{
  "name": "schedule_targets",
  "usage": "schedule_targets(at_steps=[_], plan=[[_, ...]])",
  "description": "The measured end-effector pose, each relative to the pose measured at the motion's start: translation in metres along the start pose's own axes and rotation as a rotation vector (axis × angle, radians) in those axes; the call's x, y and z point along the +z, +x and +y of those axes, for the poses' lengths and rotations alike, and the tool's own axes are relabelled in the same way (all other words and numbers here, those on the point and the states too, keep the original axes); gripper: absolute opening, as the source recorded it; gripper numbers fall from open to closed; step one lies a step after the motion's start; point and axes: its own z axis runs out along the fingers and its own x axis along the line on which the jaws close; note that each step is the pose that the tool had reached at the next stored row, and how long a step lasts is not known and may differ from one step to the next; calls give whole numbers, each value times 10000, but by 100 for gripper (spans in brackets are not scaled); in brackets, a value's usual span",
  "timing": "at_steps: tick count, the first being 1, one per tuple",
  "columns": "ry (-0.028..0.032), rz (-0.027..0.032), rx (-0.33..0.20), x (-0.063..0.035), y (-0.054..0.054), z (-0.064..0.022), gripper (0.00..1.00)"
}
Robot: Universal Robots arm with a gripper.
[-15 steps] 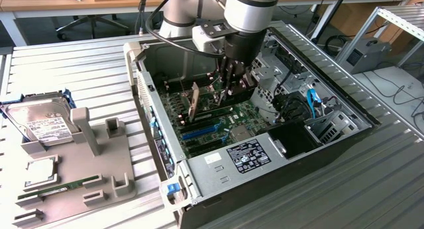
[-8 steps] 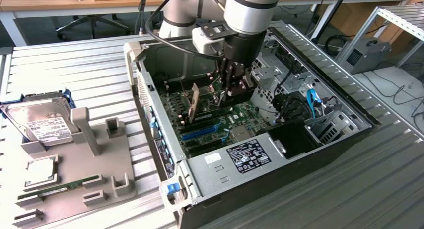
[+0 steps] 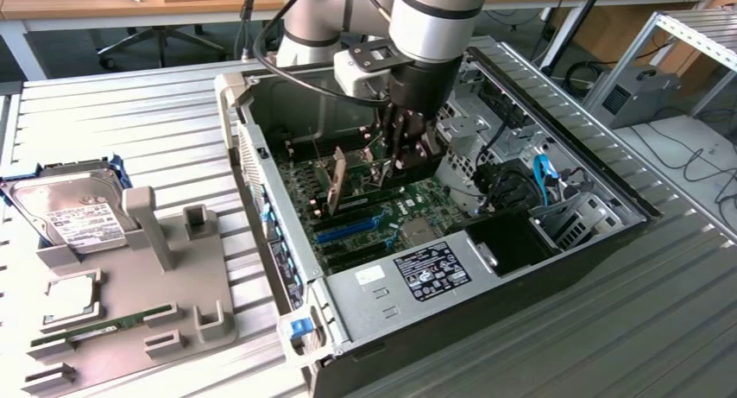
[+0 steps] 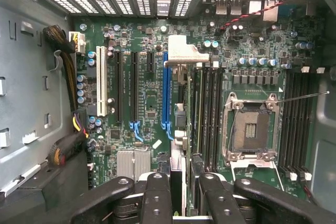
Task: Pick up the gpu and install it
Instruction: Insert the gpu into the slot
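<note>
The gripper (image 3: pixel 406 156) hangs inside the open computer case (image 3: pixel 599 243), just above the motherboard (image 3: pixel 381 212). In the wrist view its two black fingers (image 4: pixel 157 198) are drawn partly together on the top edge of the gpu (image 4: pixel 178 129), a thin dark card seen edge-on between them. The card stands upright and runs away from the gripper toward the rear wall of the case, ending at its silvery bracket (image 4: pixel 184 51). It lies just beside the blue slot (image 4: pixel 166 93); whether its lower edge is seated cannot be told from the frames.

In the exterior view a brownish card (image 3: pixel 337 191) stands upright on the motherboard, just to the exterior view's left of the gripper.

Around the card, the motherboard carries a white slot (image 4: pixel 101 87), two black slots (image 4: pixel 126 85), a row of memory slots (image 4: pixel 210 108) and an empty processor socket (image 4: pixel 251 129).

The case lies on its side on a ribbed metal table (image 3: pixel 138 130). Well apart, on the exterior view's left, a grey holder (image 3: pixel 150 277) rests on the table. A hard drive (image 3: pixel 69 212) sits at its far end, and a green memory stick (image 3: pixel 103 327) lies near its front edge.
</note>
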Motion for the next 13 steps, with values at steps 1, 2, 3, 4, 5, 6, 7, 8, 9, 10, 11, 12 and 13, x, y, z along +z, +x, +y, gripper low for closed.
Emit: schedule_targets(at_steps=[1,2,3,4,5,6,7,8,9,10,11,12,13], plan=[[0,-1,0,2,1,0,26],[0,-1,0,5,3,1,26],[0,-2,0,7,4,1,26],[0,-1,0,10,6,2,26],[0,0,0,11,7,2,26],[0,0,0,14,9,3,26],[0,0,0,17,10,3,26],[0,-1,0,18,11,4,26],[0,0,0,20,12,4,26],[0,-1,-2,22,12,5,26],[0,0,-1,23,12,6,26],[0,0,-1,25,12,8,26],[0,-1,0,27,12,8,26]])
